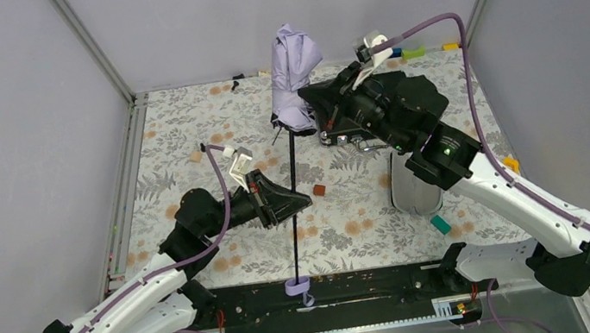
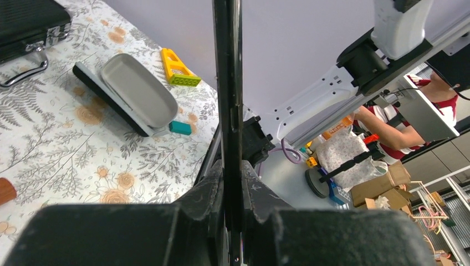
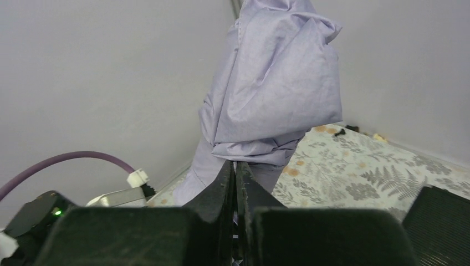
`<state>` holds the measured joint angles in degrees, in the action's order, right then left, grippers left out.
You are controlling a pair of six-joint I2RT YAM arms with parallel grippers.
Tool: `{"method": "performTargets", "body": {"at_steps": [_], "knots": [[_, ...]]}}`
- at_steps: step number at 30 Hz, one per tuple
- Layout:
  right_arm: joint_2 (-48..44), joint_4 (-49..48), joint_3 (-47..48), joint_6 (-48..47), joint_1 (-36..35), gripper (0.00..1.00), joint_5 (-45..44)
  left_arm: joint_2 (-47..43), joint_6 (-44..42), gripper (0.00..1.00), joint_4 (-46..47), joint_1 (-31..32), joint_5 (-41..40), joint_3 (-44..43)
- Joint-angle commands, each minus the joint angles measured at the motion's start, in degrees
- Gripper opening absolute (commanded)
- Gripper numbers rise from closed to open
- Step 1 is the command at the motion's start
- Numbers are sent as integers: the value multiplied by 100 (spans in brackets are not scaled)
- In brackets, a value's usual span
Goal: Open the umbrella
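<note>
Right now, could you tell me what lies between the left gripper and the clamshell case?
Only a small brown block, near the left gripper; the rest toward the clamshell case is bare, per the top view.

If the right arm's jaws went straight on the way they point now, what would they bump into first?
The umbrella's folded lavender canopy: it bunches directly ahead of the right gripper, seemingly touching its jaws. Beyond it, only the grey wall.
</note>
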<state>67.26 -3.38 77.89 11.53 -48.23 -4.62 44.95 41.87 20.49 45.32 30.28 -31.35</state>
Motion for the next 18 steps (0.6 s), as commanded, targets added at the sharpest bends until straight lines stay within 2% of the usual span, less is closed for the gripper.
{"method": "performTargets", "body": {"at_steps": [1,13,18], "knots": [[-242,-366,-53,527,190,0,1072,-151,-201,0,1218,45,389,-112],[-545,-819,-65,1361,418,0,2479,-109,-179,0,1287,49,500,-124],[-691,-927,-47,1597,444,0,2772,-77,-170,0,1290,54,506,-125]]}}
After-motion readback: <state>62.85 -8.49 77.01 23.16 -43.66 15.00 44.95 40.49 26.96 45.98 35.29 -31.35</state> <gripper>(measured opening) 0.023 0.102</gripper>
